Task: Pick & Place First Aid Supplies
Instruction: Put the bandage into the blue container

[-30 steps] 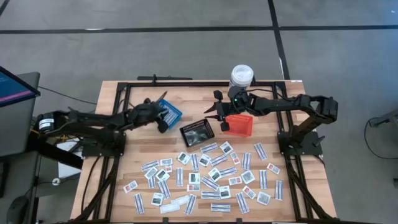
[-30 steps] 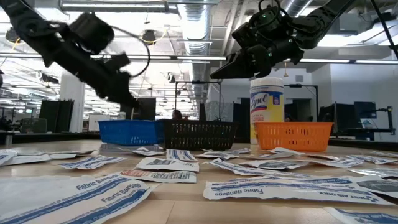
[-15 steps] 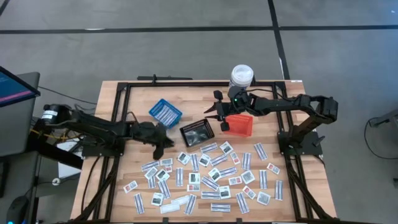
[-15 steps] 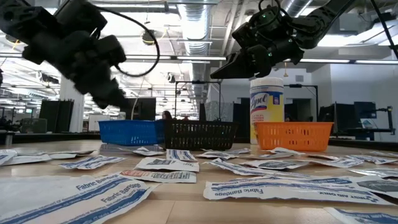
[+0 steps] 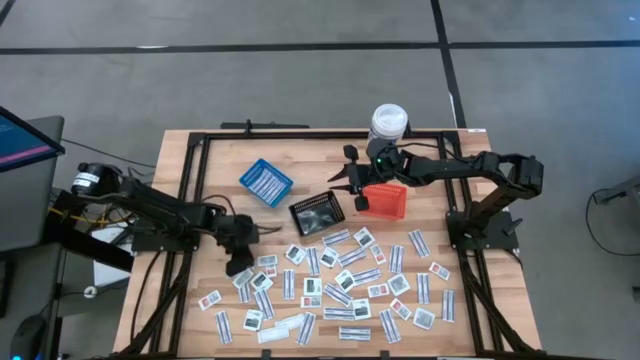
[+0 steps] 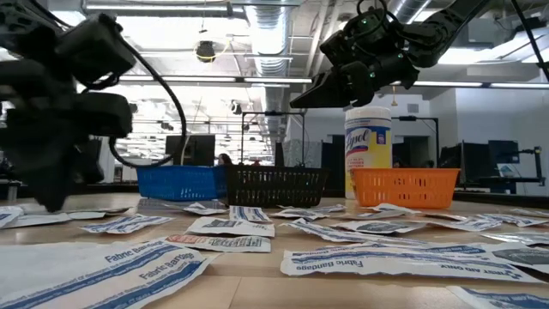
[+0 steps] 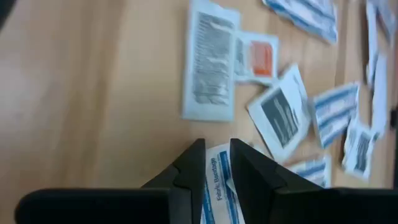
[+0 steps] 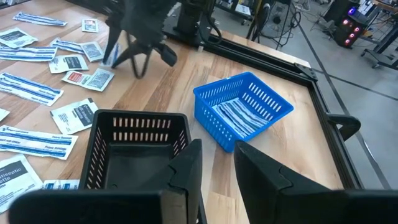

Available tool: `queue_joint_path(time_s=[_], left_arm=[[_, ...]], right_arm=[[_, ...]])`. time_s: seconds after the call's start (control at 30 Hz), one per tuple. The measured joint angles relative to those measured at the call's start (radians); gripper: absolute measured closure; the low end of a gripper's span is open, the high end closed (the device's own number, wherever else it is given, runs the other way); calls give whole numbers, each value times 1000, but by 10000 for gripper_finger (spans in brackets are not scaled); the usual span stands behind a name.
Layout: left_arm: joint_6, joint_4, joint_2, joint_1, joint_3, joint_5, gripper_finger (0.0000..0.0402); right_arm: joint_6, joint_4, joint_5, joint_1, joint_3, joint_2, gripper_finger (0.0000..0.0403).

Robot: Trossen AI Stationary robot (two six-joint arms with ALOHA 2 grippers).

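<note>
The first aid supplies (image 5: pixel 340 280), many small flat white packets, lie spread over the near half of the wooden table. My left gripper (image 5: pixel 239 265) hangs low over the left end of the spread, pointing steeply down, its fingers open. A blue-printed bandage strip (image 7: pixel 217 186) on the table shows through the gap, and the fingers stand on either side of it. My right gripper (image 5: pixel 350 186) hovers open and empty between the black basket (image 5: pixel 317 213) and the orange basket (image 5: pixel 384 199). The blue basket (image 8: pixel 242 115) holds a few strips.
A tall white bottle (image 5: pixel 388 124) stands at the far edge behind the orange basket. A black frame (image 5: pixel 300 133) rims the table. Bare wood (image 5: pixel 215 215) lies left of the baskets and the packets.
My left gripper has swung from over the blue basket toward the table's near edge. It has sunk and tipped to point down over the left end of the packets. Its finger gap looks unchanged. The right arm has kept still.
</note>
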Motion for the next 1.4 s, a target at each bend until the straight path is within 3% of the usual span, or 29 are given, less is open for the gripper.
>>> queue_joint_path(time_s=[0.33,0.43,0.53,0.63,0.7,0.77,1.0,1.27,1.4], left_arm=[[193,-38,-2,-141,3,-262,326],[303,-70,-3,-183,4,-422,337],[382,-87,0,-189,1,-652,354],[373,-107,4,-158,-5,-864,365],[332,-108,4,-120,-7,-919,368],[297,-93,4,-79,-5,-893,368],[266,-86,3,32,44,-655,350],[262,-225,2,138,124,-603,286],[229,-313,2,179,124,-480,261]], right_arm=[[0,0,0,0,0,0,316],[0,-1,0,0,0,0,316],[0,-2,0,0,0,0,316],[0,-2,0,0,0,0,316],[0,-2,0,0,0,0,316],[0,-2,0,0,0,0,316],[0,4,0,0,0,0,316],[0,2,0,0,0,0,316],[0,0,0,0,0,0,316]])
